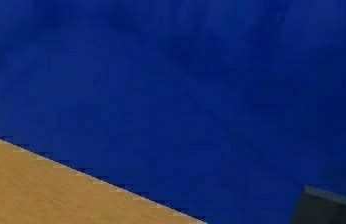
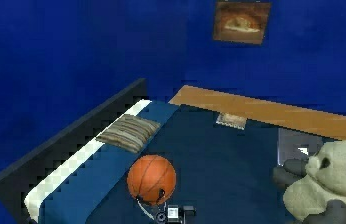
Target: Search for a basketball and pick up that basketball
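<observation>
An orange basketball sits on the blue bed, close to the bed's near edge. The gripper shows just below the ball. You cannot tell how its jaws stand or if it holds anything. A striped pillow lies by the bed's dark headboard. A panda toy sits on the bed's other side. A framed picture hangs on the blue wall beyond the bed.

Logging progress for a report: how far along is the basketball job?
Done: the search; the basketball lies on the blue bed by a striped pillow. In hand: the tool shows just below the ball in the arm side view. Left: the lift; the ball rests on the bed, and whether the tool holds anything cannot be told.
</observation>
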